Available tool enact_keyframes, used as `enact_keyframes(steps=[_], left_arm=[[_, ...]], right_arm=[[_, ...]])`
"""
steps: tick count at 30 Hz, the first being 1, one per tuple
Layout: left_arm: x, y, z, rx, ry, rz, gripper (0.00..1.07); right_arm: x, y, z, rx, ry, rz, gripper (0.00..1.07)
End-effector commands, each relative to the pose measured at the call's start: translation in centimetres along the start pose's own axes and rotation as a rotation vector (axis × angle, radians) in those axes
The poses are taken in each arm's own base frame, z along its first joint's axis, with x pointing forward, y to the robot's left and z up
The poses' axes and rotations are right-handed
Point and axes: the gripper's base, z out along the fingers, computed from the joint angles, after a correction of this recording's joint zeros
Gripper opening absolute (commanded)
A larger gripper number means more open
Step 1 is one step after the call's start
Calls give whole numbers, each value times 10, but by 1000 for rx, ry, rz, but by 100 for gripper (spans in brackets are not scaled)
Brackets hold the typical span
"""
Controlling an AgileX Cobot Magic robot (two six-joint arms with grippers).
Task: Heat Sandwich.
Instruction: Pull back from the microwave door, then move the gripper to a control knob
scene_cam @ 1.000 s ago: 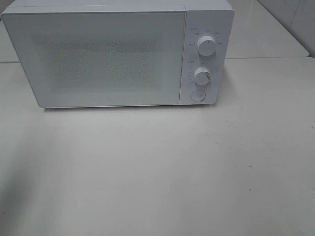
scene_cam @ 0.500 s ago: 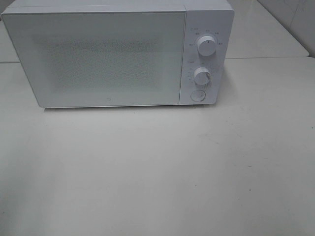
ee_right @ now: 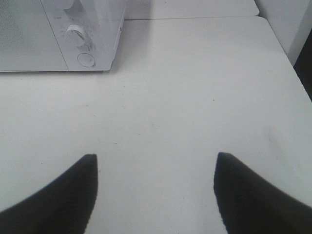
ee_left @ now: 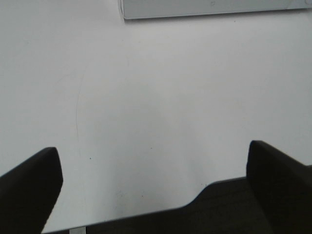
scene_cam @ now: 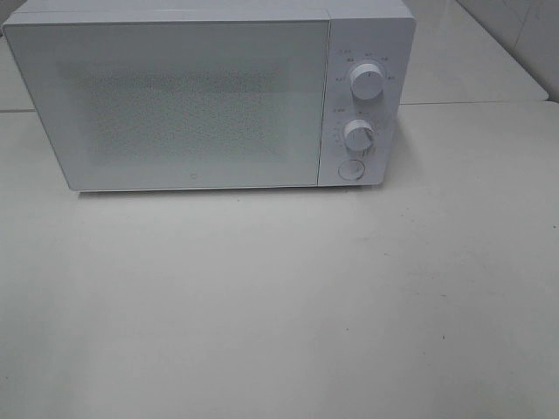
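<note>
From the high camera I see a white microwave standing at the back of the pale surface, with its door shut. Right of the door is the control panel, with an upper knob, a lower knob beneath it and a round button at the bottom. The door's window is a fine dotted screen that looks blank from here, though the picture is too soft for me to be sure what lies behind it. The sandwich does not show in any of my three views, so I cannot tell where it is. Behind the microwave a seam separates this surface from a second one. On the left wrist camera the left fingers are dark and stand wide apart, with only bare white surface between them, so they hold nothing. They hang over the near edge of the surface, where a dark floor shows, and the microwave's lower edge is well ahead of them. On the right wrist camera the right fingers are also parted and grip nothing. Bare surface lies between them, and the microwave's control end is well apart from them, with its lower knob and round button in view.
</note>
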Motion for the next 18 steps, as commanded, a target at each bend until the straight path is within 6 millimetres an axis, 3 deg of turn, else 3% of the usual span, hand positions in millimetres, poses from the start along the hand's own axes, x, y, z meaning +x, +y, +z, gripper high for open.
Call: enact_keyframes(steps=[1, 8, 18], left_arm=[[6, -1, -9, 4, -67, 0, 97], [17, -1, -24, 6, -186, 5, 97], [18, -1, -24, 7, -189, 5, 97]], right_arm=[[1, 0, -2, 3, -36, 1, 67], [1, 0, -2, 3, -36, 1, 67], [1, 0, -2, 4, -31, 1, 67]])
